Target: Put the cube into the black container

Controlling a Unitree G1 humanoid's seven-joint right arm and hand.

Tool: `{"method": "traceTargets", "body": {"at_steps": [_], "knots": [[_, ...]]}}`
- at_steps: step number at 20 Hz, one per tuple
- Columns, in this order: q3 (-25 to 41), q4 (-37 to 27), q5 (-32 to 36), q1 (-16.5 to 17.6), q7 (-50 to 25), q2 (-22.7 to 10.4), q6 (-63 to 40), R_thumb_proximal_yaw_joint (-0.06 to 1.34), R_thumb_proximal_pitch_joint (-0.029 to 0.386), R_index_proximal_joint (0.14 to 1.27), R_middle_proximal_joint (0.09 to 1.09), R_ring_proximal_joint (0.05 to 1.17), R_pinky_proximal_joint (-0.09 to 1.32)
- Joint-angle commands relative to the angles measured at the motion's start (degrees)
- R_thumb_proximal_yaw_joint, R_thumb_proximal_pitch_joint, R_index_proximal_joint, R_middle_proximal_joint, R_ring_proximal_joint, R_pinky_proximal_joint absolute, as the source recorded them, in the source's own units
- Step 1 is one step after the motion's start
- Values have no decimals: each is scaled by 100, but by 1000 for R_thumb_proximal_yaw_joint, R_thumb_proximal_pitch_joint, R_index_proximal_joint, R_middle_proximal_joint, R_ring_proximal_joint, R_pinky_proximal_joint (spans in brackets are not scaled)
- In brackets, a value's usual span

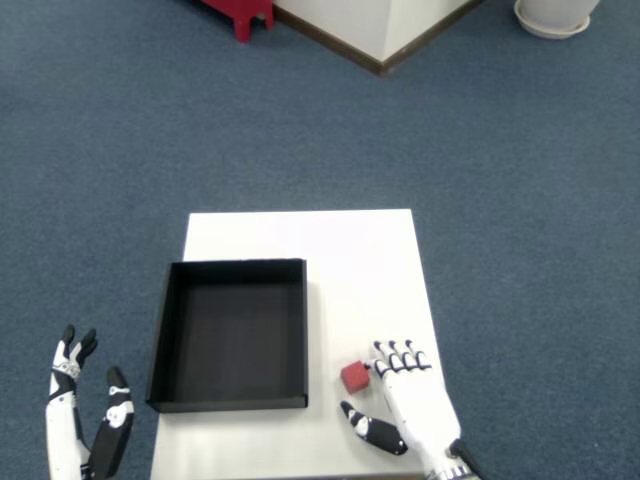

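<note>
A small red cube [354, 376] lies on the white table [340, 260], just right of the black container [232, 335], which is empty. My right hand [408, 405] rests low on the table right of the cube. Its fingertips [383, 349] curl close to the cube's right side and its thumb [368, 429] reaches under and below the cube. The fingers are apart and nothing is held; whether they touch the cube I cannot tell. The left hand [82, 425] hangs open off the table's left edge.
Blue carpet [200, 130] surrounds the table. A red object [238, 13] and a white wall corner [375, 30] stand at the far top. A white round base [555, 15] sits at the top right.
</note>
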Motion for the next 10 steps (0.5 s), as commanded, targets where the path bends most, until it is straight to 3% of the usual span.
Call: {"method": "traceTargets", "body": {"at_steps": [1,10], "knots": [[34,-136,21,-157,-339,-42,116,433,66,502,185,192,-9],[148,-165,77,-59,-261,-19,280,412,69,521,194,199,-5]]}}
